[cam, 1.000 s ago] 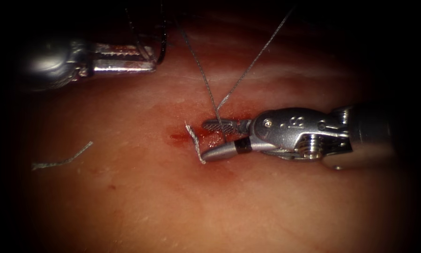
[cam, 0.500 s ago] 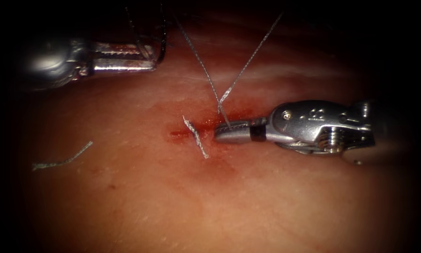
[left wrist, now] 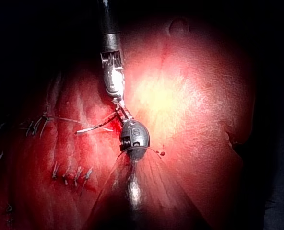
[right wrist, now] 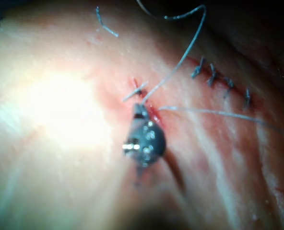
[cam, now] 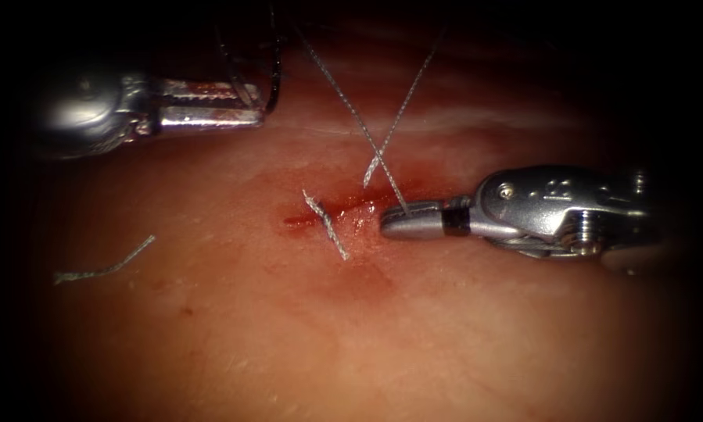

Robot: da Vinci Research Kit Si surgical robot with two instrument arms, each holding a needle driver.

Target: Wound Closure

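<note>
Fingers of right tool (cam: 394,221) clamp thread (cam: 343,101); left tool's (cam: 245,103) grip the needle (cam: 273,78) clear of tissue (cam: 367,328).

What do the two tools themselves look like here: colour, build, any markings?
Both are polished silver metal. The right tool has smooth tapered jaws, a black band behind them, a rounded wrist housing with stamped characters, a rivet and a screw. The left tool has flat jaws with serrated inner faces, smeared red, on a bulbous metal wrist.
</note>
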